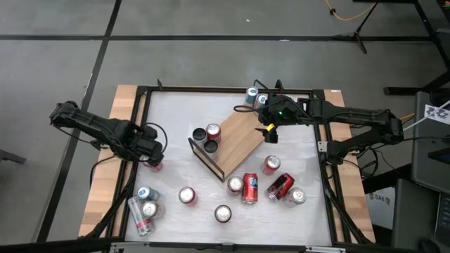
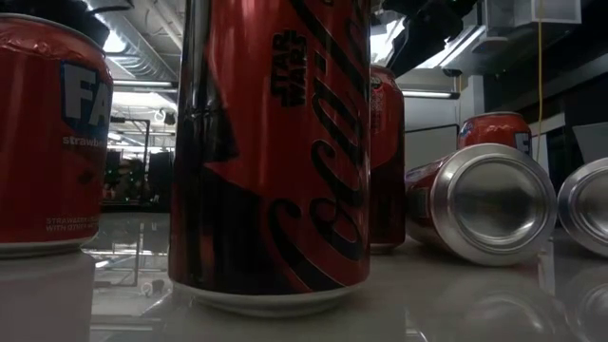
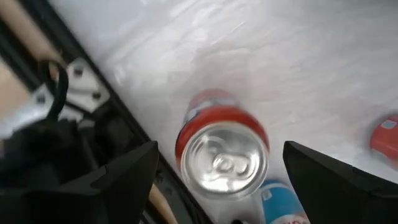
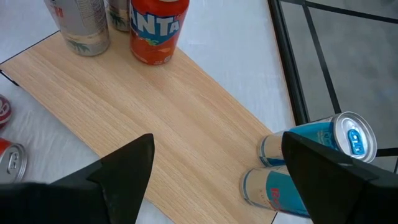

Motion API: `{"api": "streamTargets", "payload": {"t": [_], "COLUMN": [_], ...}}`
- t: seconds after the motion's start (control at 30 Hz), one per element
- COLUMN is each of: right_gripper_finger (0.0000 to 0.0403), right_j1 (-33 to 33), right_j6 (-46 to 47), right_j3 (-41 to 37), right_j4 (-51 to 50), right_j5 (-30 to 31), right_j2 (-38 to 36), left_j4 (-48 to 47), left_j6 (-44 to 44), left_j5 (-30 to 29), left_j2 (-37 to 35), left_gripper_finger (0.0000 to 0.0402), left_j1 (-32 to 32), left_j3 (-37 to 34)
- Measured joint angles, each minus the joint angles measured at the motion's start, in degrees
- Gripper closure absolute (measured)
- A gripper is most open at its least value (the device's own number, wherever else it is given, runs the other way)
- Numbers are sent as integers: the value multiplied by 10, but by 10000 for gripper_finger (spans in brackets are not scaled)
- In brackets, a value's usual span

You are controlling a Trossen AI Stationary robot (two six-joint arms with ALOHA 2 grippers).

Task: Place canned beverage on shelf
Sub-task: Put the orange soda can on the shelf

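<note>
From above, the flat light-wood shelf (image 1: pixel 239 137) with black wire rails lies angled mid-table (image 1: pixel 176 112), carrying only three cans at one end and two at the other, while about a dozen stand or lie loose, so most of the task remains. The left wrist view shows the left pincer (image 3: pixel 217 171) spread above an upright red aluminium can (image 3: pixel 221 152) near the table's left edge. The right wrist view shows the right pincer (image 4: pixel 214 171) spread and empty over the shelf's bare middle, beside two blue cans (image 4: pixel 311 158).

The high view looks down at a slant on the whole table (image 1: pixel 176 119). The low view sits at tabletop level, tight against a Coca-Cola can (image 2: pixel 271 152). Each wrist view looks steeply down; the right shares the shelf (image 4: pixel 155 124) with the high view.
</note>
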Motion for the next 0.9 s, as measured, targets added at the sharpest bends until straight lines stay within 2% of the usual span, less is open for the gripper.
{"api": "streamTargets", "payload": {"t": [0.13, 0.5, 0.6, 0.73, 0.9], "right_gripper_finger": [61, 61, 61, 61, 61], "right_j1": [0, 0, 0, 0, 0], "right_j6": [0, 0, 0, 0, 0], "right_j3": [0, 0, 0, 0, 0], "right_j4": [0, 0, 0, 0, 0], "right_j5": [0, 0, 0, 0, 0], "right_j2": [0, 0, 0, 0, 0], "left_j4": [3, 2, 6, 26, 77], "left_j6": [52, 71, 70, 70, 99], "left_j5": [-10, -3, 3, 39, 44], "left_j2": [8, 9, 9, 9, 9], "left_gripper_finger": [64, 64, 64, 64, 64], "left_j1": [0, 0, 0, 0, 0], "left_j3": [0, -3, -22, -57, -89]}}
